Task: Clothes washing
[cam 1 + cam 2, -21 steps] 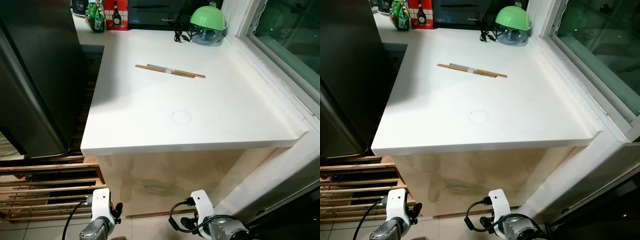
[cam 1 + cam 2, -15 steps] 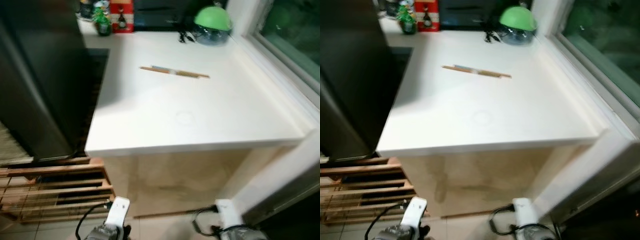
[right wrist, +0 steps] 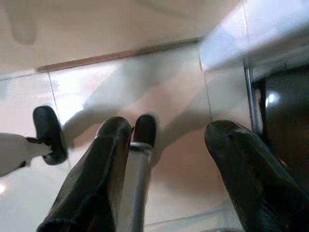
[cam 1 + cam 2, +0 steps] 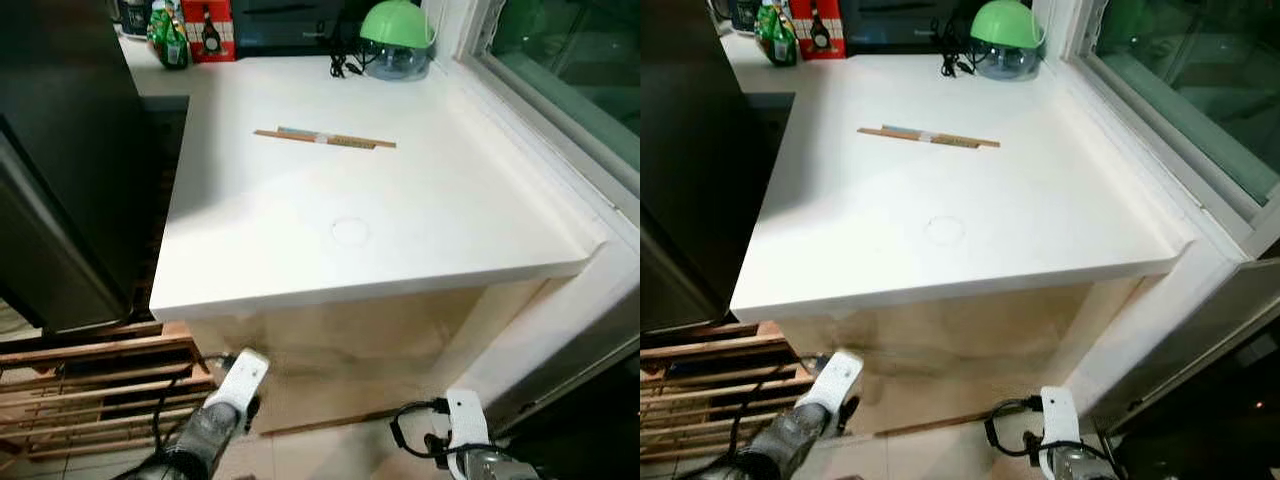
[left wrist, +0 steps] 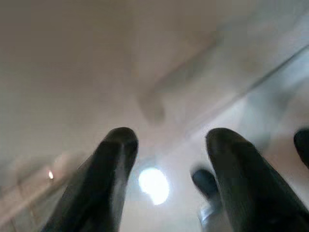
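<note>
At the far left stands a tall dark cabinet (image 4: pixel 60 180), and below it a wooden slatted rack (image 4: pixel 90 385) lies on the tiled floor (image 3: pixel 159 159). The left arm (image 4: pixel 215 425) is low in front of this rack, its wrist raised forward and tilted toward the beige front panel (image 4: pixel 340 340) under the counter. In the left wrist view the left gripper (image 5: pixel 166 164) points at that panel and the floor edge – its two black fingers (image 5: pixel 113 169) stand apart with a clear gap, and nothing is between them.

The white counter (image 4: pixel 300 230) takes the middle of the scene. A pair of chopsticks (image 4: pixel 325 138) in a paper band lies flat on it, well apart from the front edge. At the back of the counter there are green bottles (image 4: pixel 165 25), a red box (image 4: pixel 210 25) just beside them, a black cable (image 4: pixel 345 65) and a green domed lid (image 4: pixel 397 25) over a clear bowl near the window frame (image 4: pixel 540 110).

No clothes or washing machine can be made out.

The right arm (image 4: pixel 465 445) hangs low at the right, pointing down. In the right wrist view the right gripper (image 3: pixel 169 159) also has its fingers (image 3: pixel 108 164) spread wide – empty, above the shiny floor tiles.
</note>
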`<state>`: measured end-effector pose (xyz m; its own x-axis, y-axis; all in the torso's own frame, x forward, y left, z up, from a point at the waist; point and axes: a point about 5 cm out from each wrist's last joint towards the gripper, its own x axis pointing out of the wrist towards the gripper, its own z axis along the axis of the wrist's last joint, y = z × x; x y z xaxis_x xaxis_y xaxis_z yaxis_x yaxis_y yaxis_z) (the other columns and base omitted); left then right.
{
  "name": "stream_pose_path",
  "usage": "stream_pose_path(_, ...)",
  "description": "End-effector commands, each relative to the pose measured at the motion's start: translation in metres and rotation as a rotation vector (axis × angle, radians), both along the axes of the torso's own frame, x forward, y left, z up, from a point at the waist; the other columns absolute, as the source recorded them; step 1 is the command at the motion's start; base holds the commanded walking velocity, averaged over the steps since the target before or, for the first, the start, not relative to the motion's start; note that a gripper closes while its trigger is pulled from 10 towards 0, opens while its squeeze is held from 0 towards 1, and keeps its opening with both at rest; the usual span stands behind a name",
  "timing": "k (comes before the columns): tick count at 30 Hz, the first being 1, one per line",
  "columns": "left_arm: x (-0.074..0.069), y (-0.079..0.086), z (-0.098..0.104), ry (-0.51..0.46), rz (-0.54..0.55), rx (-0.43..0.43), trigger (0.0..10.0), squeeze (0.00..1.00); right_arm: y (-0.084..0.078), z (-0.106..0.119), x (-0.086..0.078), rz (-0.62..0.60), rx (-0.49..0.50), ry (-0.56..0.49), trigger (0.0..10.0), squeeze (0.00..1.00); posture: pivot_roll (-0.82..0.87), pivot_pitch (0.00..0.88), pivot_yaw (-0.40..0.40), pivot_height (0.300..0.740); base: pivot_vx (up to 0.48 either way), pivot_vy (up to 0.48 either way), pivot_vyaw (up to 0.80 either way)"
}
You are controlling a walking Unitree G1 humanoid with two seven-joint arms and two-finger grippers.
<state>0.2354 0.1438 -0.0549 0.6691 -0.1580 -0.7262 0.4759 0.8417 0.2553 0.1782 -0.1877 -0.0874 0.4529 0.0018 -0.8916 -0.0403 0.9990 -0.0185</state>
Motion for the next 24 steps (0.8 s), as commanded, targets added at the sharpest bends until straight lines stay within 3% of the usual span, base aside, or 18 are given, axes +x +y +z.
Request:
stream_pose_path(1,0.005,-0.013,0.006,-0.058,-0.088,-0.029,10.0,0.89,-0.001,0.003,0.005,0.087,-0.018,-0.038,10.0,0.0,-0.1,0.0,0.014,0.74,0.0,0.0,0.0)
stream_pose_path(3,0.008,-0.015,0.01,-0.105,-0.132,-0.023,10.0,0.87,0.001,0.003,0.006,0.123,-0.016,-0.05,10.0,0.0,-0.1,0.0,0.018,0.74,0.0,0.0,0.0)
stream_pose_path(4,0.009,-0.017,0.013,-0.128,-0.148,-0.054,10.0,0.0,0.002,0.004,0.006,0.144,-0.006,-0.057,10.0,0.0,-0.1,0.0,0.02,0.74,0.0,0.0,0.0)
stream_pose_path(7,0.005,-0.017,0.011,-0.1,-0.187,-0.104,10.0,0.0,0.006,0.005,0.009,0.23,-0.001,-0.079,10.0,0.0,-0.11,0.0,0.03,0.74,0.0,0.0,0.0)
stream_pose_path(9,-0.003,-0.002,0.001,-0.004,-0.038,-0.105,10.0,0.0,0.008,0.007,0.011,0.288,-0.007,-0.093,10.0,0.0,-0.12,0.0,0.045,0.74,0.0,0.0,0.0)
stream_pose_path(10,-0.006,0.004,-0.002,0.015,0.093,-0.17,9.4,0.0,0.009,0.008,0.013,0.31,-0.024,-0.108,10.0,0.0,-0.13,0.0,0.054,0.74,0.0,0.0,0.0)
stream_pose_path(11,-0.009,0.01,-0.004,0.03,0.191,-0.218,9.4,0.0,0.009,0.008,0.014,0.323,-0.026,-0.121,10.0,0.0,-0.13,0.0,0.056,0.74,0.0,0.0,0.0)
stream_pose_path(12,-0.012,0.018,-0.006,0.033,0.305,-0.244,10.0,0.0,0.011,0.009,0.014,0.272,0.017,-0.147,10.0,0.0,-0.13,0.0,0.057,0.74,0.0,0.0,0.0)
stream_pose_path(14,-0.017,0.026,-0.009,0.049,0.408,-0.269,10.0,0.0,0.012,0.009,0.013,0.189,0.07,-0.175,10.0,0.0,-0.12,0.0,0.051,0.74,0.0,0.0,0.0)
stream_pose_path(17,-0.022,0.026,-0.012,0.076,0.4,-0.279,10.0,0.0,0.009,0.009,0.014,0.154,0.047,-0.183,10.0,0.0,-0.09,0.0,0.038,0.74,0.0,0.0,0.0)
stream_pose_path(18,-0.027,0.025,-0.014,0.065,0.304,-0.207,10.0,0.0,0.009,0.019,0.024,0.056,0.088,-0.243,10.0,0.0,-0.07,0.0,0.027,0.74,0.0,0.0,0.0)
stream_pose_path(20,-0.03,0.025,-0.014,0.05,0.241,-0.164,10.0,0.0,0.01,0.023,0.028,0.025,0.119,-0.268,10.0,0.0,-0.06,0.0,0.016,0.74,0.0,0.0,0.0)
stream_pose_path(24,-0.035,0.036,-0.013,0.01,0.323,-0.226,10.0,0.0,0.019,0.028,0.031,0.144,0.163,-0.339,10.0,0.0,-0.05,0.0,0.008,0.74,0.0,0.0,0.0)
